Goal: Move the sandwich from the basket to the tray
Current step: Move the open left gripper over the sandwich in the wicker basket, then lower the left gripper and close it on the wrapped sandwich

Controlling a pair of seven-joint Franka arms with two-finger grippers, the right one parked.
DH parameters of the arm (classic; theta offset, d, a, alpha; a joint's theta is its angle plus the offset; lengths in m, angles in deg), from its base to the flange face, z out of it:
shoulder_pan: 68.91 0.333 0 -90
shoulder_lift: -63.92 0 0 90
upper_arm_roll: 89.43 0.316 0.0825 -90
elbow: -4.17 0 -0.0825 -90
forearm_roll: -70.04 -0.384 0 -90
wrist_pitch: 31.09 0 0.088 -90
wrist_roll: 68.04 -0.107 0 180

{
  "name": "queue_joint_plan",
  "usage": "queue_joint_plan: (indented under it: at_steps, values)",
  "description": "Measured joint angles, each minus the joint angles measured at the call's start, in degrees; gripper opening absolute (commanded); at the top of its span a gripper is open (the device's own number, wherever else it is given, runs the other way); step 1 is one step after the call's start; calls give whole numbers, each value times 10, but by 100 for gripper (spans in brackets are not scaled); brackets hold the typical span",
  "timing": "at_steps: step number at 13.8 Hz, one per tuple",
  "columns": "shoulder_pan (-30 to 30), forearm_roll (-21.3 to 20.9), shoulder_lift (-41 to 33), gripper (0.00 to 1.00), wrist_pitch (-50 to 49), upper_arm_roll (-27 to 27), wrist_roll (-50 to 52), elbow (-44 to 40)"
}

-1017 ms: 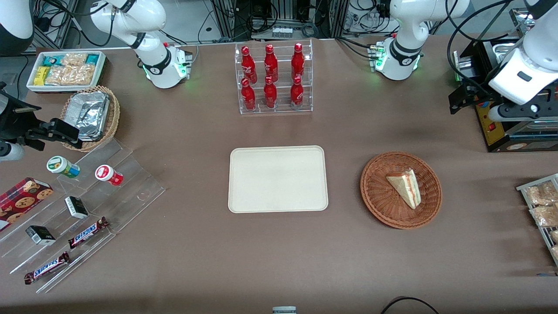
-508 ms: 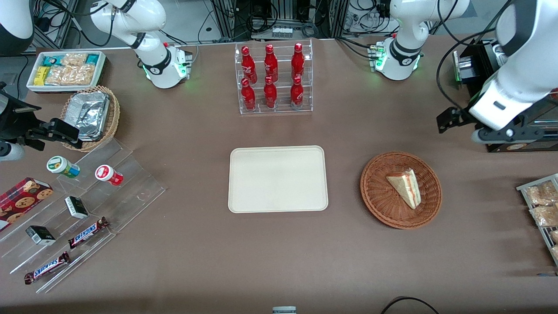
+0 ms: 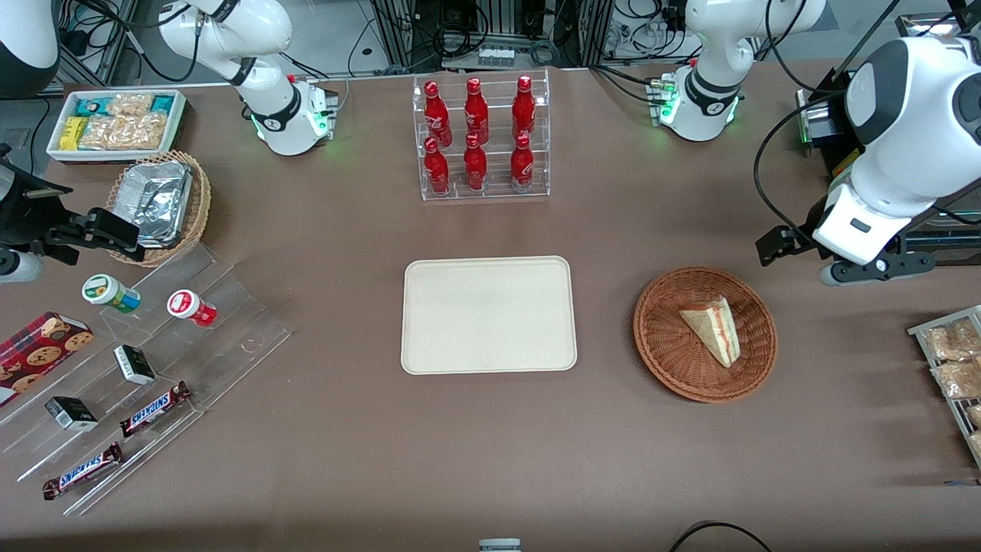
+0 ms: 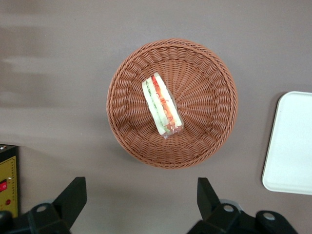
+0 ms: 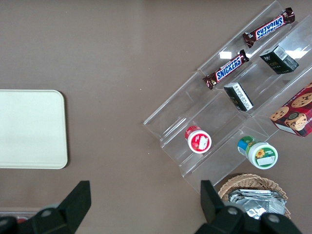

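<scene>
Sandwich (image 3: 712,330) is seen lying on its side in the basket (image 3: 665,349), a small white-bread wedge with red and pale filling, resting slightly off the basket's middle and touched by nothing. No grasp has been made yet, so the step in hand is judged to be the approach. The gripper (image 4: 140,204) is held above the table, just beside the basket's rim on the side toward the working arm's end of the table, with its two fingers spread wide apart and nothing between them. In the wrist view the basket and sandwich are framed just ahead of the fingertips (image 4: 76,186). For the next move, the gripper would probably need to be brought over the sandwich, turned so the fingers straddle the wedge across its flat bread faces, and lowered into the shallow basket without the woven rim being struck. The tray (image 3: 488,314) lies flat on the table with nothing on it, past the basket from the gripper, toward the middle of the table and well apart from the gripper. Nothing but the sandwich is held in the basket.
</scene>
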Motion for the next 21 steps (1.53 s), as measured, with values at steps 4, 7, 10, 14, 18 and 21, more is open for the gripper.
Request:
queue_joint_plan:
  at_steps: [4,7,10,14,18,21]
  values:
    - [-1,0,23,100,22,0,42,1]
    - [-5,0,43,100,49,-3,76,8]
    - [-7,0,48,100,102,-3,93,45]
    - [-7,0,49,100,161,-3,122,95]
    - [-7,0,55,100,179,-3,153,104]
    - [-9,0,71,100,209,-3,184,109]
